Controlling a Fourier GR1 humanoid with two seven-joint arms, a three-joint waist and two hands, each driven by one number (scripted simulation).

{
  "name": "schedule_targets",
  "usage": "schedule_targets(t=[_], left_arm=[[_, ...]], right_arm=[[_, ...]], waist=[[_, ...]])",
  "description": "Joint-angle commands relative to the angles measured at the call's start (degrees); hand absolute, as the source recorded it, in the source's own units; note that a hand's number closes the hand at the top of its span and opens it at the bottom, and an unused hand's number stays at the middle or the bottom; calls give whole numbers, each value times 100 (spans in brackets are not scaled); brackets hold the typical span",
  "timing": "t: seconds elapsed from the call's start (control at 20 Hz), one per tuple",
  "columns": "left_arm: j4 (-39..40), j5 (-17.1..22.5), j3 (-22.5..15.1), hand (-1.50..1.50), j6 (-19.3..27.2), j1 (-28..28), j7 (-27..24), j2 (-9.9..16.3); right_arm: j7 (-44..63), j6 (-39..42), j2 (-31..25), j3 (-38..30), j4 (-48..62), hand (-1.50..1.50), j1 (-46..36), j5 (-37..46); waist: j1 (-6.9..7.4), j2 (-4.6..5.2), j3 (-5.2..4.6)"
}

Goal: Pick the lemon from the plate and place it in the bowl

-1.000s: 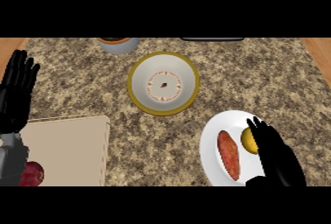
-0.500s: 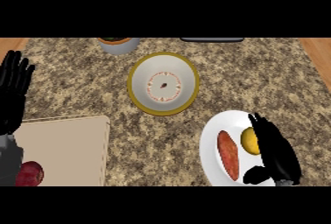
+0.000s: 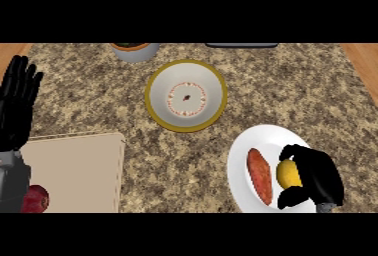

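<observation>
Your right hand [image 3: 314, 177] sits at the lower right of the frame, over the white plate [image 3: 244, 150]. Its fingers and thumb curl around the lemon [image 3: 286, 171], which shows as a yellow patch between the fingertips above and the thumb below. You cannot tell from this view whether the lemon rests on the plate or is raised off it; it lies within the plate's outline, on the right half. Just to the left of the lemon, on the same plate, you see a long orange-red vegetable [image 3: 259, 175] lying roughly up and down the frame, close to the lemon but not held by the hand.

The bowl [image 3: 185, 95] stands in the upper middle of the frame, up and to the left of the plate and apart from it. It is white inside with a yellow rim and a ring of small reddish marks around its bottom.

Your left hand [image 3: 18, 102] rests at the left edge of the frame, fingers straight and pointing up, holding nothing. Below it the grey forearm runs down to the lower left corner.

A pale cutting board [image 3: 77, 170] fills the lower left of the frame, and a red fruit [image 3: 35, 198] shows at its lower left, partly behind the forearm. At the top edge you see a grey pot [image 3: 136, 51] left of centre and a dark flat object [image 3: 242, 45] right of centre, both cut off. Everything stands on the speckled stone counter [image 3: 295, 90].
</observation>
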Motion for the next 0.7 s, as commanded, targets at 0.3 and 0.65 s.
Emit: schedule_targets(t=[0.3, 0.65], left_arm=[[-82, -78, -118, 0, 73, -22, -20, -206], [128, -68, -52, 0, -30, -144, 29, -116]], right_arm=[[-1333, 1228, -1546, -1571, 1714, 150, -840, -1205], [-2774, 972, -2213, -1979, 3967, 150, -1986, -1098]], waist=[[81, 88, 55], [97, 62, 55]])
